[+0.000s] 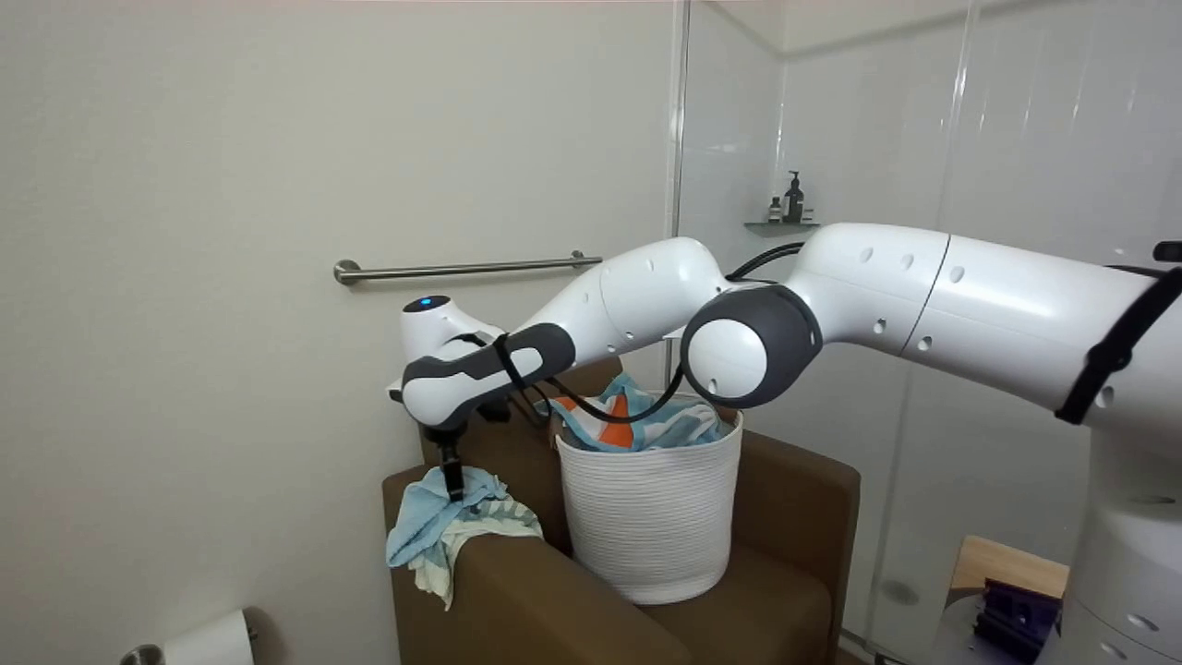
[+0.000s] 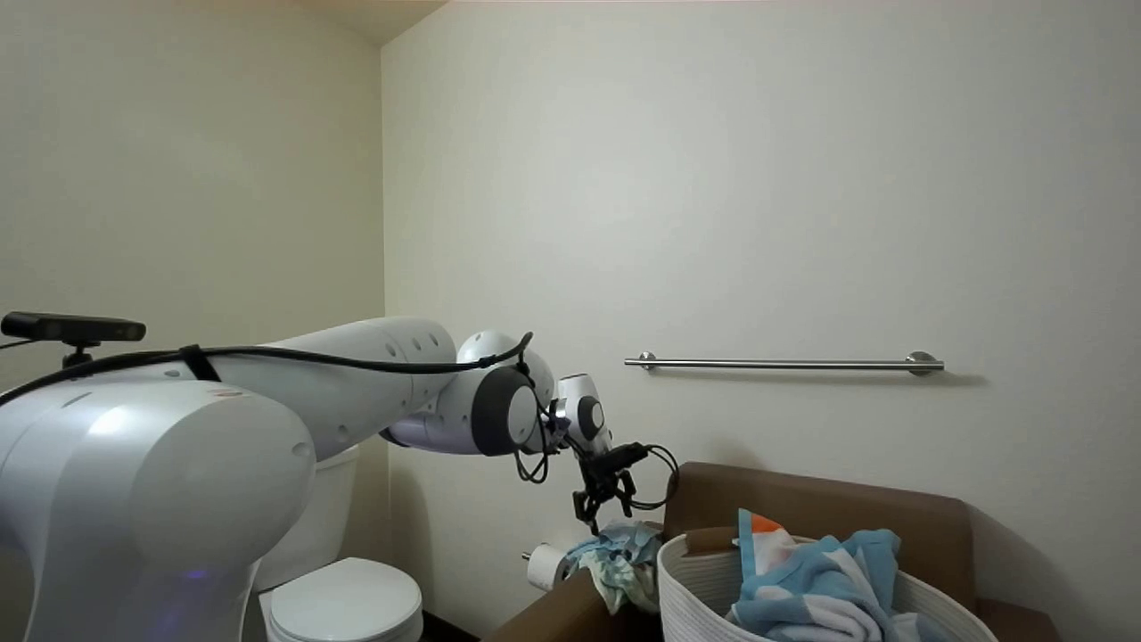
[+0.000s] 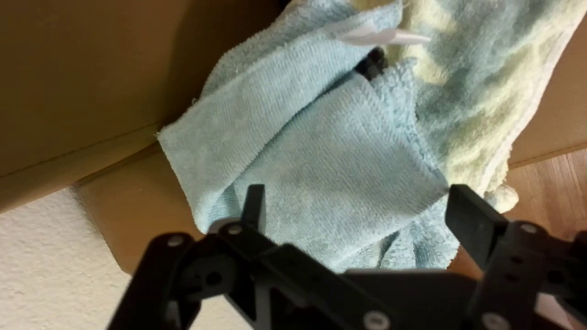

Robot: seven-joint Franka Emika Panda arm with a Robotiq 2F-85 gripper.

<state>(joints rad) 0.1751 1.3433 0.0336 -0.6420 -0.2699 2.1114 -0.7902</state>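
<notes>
My gripper (image 3: 355, 197) is open, its two black fingers wide apart with nothing held between them. It points down over a crumpled light blue cloth (image 3: 339, 151), which fills the space beyond the fingertips. A pale yellow and grey-green cloth (image 3: 477, 91) lies against it; I cannot tell if the two are joined. Both drape over the arm of a brown armchair (image 1: 554, 591). In both exterior views the gripper (image 1: 452, 485) (image 2: 611, 519) is right at the light blue cloth (image 1: 420, 522) (image 2: 624, 539); whether a fingertip touches it is unclear.
A white woven basket (image 1: 651, 526) stands on the armchair seat, holding a blue, white and orange towel (image 2: 807, 593). A metal bar (image 2: 784, 364) is fixed to the wall behind. A toilet paper roll (image 2: 545, 566) and toilet (image 2: 348, 602) are nearby. A glass shower panel (image 1: 831, 462) stands beside the chair.
</notes>
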